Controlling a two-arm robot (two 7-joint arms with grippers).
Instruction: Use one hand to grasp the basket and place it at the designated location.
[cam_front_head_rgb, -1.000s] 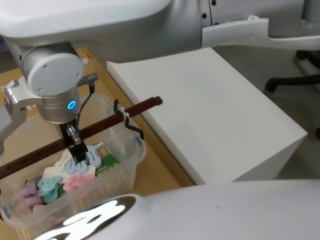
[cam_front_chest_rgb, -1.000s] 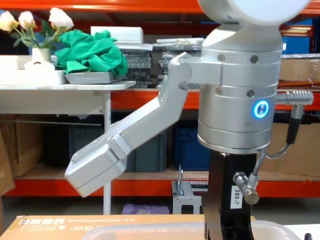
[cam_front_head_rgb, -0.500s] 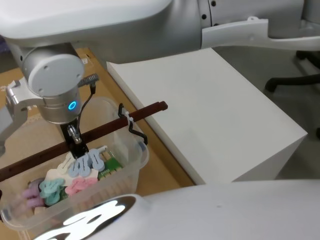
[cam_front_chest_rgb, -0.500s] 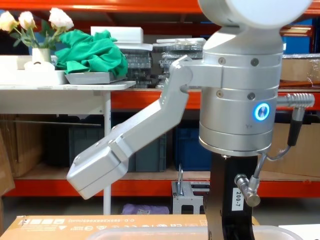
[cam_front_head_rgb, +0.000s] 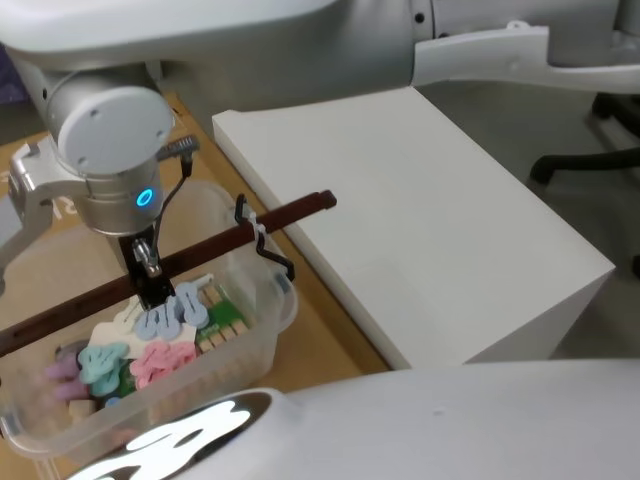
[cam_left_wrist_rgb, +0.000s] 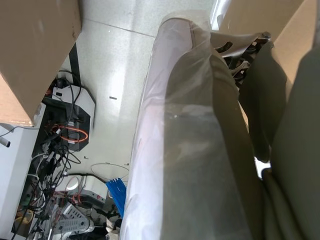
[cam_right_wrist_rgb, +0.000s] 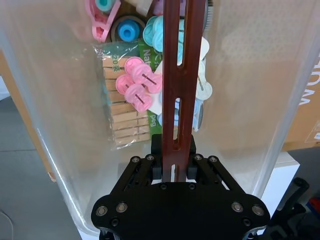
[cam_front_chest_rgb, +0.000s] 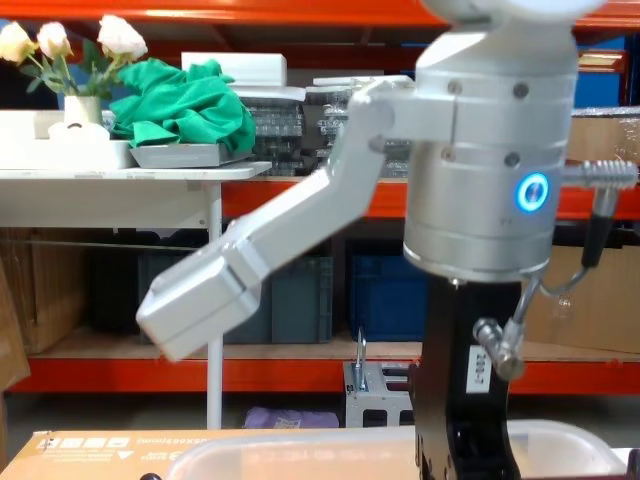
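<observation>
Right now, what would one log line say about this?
arm: right gripper | fingers: shut on handle | basket: over cardboard, beside white box | inside: pegs

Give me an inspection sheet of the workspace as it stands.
Surface: white block beside brown cardboard.
Job's things: basket over the cardboard, not on the white block; bar handle across it.
Clutter: pastel pegs and a wooden peg pack inside the basket.
Grippers: right gripper shut on the bar handle.
Cables: grey cable at the right wrist; tangled cables on the floor.
Surroundings: orange shelving, green cloth, flowers, office chair.
</observation>
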